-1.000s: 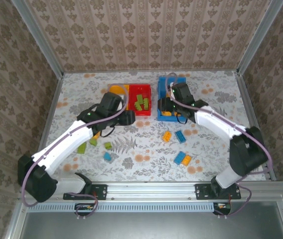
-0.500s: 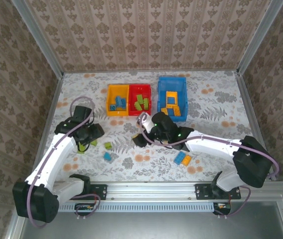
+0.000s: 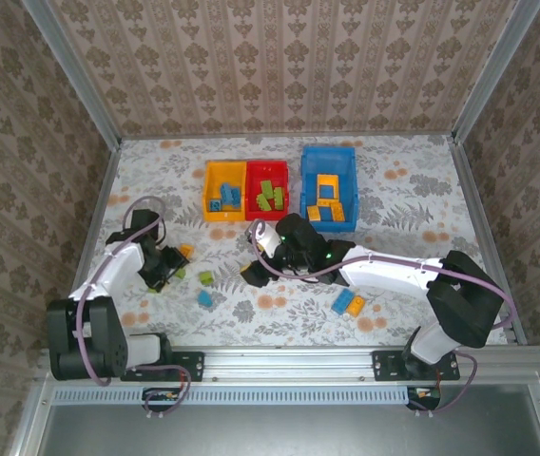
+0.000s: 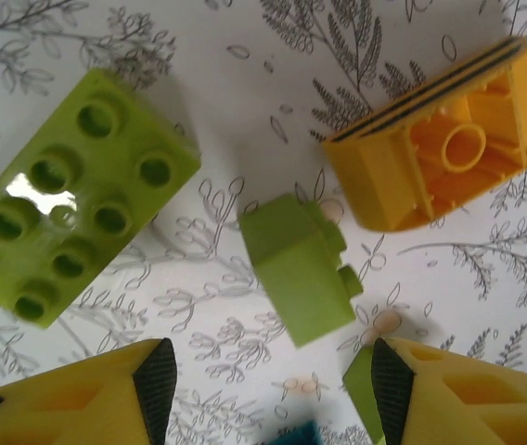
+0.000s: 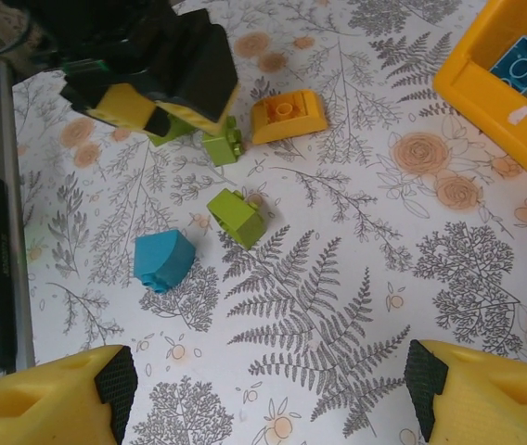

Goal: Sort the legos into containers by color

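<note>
Left hand point(image 4: 268, 380) spread, empty, over small green lego point(image 4: 302, 278). It lies skewed and could twist loose on closing. Right hand point(image 5: 268, 385) wide, empty.

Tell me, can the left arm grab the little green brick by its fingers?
Probably yes. The left fingers are open, the small lime-green plastic brick lies bare just ahead of them, and the orange curved brick and big green brick sit apart.
</note>
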Controlling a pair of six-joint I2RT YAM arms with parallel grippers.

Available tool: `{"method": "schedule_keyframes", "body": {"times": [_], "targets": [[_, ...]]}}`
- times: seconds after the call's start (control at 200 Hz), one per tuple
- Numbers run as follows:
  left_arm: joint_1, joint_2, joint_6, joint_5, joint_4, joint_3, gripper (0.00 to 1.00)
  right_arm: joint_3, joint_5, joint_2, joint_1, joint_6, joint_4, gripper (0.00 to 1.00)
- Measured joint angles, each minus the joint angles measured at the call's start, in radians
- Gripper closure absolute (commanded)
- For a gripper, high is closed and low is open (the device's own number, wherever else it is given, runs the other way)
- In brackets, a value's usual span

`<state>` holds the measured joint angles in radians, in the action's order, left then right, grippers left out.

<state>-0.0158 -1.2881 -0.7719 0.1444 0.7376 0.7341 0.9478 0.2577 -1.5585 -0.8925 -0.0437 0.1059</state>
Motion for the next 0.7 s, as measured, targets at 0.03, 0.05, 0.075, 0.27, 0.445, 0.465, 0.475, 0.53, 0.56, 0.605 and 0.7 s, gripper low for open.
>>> {"method": "schedule_keyframes", "body": {"times": [0.03, 0.05, 0.075, 0.27, 0.445, 0.465, 0.475, 0.53, 0.56, 0.605, 0.7], "targets": [[0.002, -0.01, 0.0, 0.002, -0.011, 0.001, 0.4, 0.0, 0.007, -0.002, -0.001, 0.0, 0.0, 0.2], [0.004, -0.018, 0.0, 0.003, -0.018, 0.001, 0.4, 0.0, 0.013, -0.003, -0.001, 0.0, 0.001, 0.19], [0.005, -0.026, -0.001, 0.003, -0.026, 0.001, 0.4, 0.0, 0.019, -0.005, -0.001, 0.0, 0.001, 0.19], [0.012, -0.079, -0.022, 0.013, -0.083, 0.001, 0.51, 0.008, 0.071, -0.031, -0.004, -0.008, 0.011, 0.19], [0.012, -0.099, -0.034, 0.017, -0.107, 0.001, 0.61, 0.046, 0.089, -0.057, -0.009, -0.013, 0.019, 0.19], [0.012, -0.099, -0.034, 0.017, -0.108, 0.001, 0.62, 0.05, 0.089, -0.059, -0.009, -0.012, 0.019, 0.19], [0.012, -0.099, -0.034, 0.017, -0.108, 0.001, 0.62, 0.051, 0.089, -0.059, -0.009, -0.012, 0.019, 0.19], [0.012, -0.099, -0.037, 0.017, -0.112, -0.002, 0.65, 0.055, 0.091, -0.061, -0.01, -0.012, 0.02, 0.19], [0.012, -0.098, -0.037, 0.017, -0.114, -0.006, 0.66, 0.056, 0.091, -0.061, -0.01, -0.012, 0.02, 0.19], [0.011, -0.098, -0.04, 0.017, -0.117, -0.016, 0.67, 0.057, 0.091, -0.062, -0.01, -0.012, 0.02, 0.19], [0.01, -0.09, -0.043, 0.018, -0.126, -0.033, 0.67, 0.059, 0.091, -0.069, -0.01, -0.012, 0.019, 0.19]]}}
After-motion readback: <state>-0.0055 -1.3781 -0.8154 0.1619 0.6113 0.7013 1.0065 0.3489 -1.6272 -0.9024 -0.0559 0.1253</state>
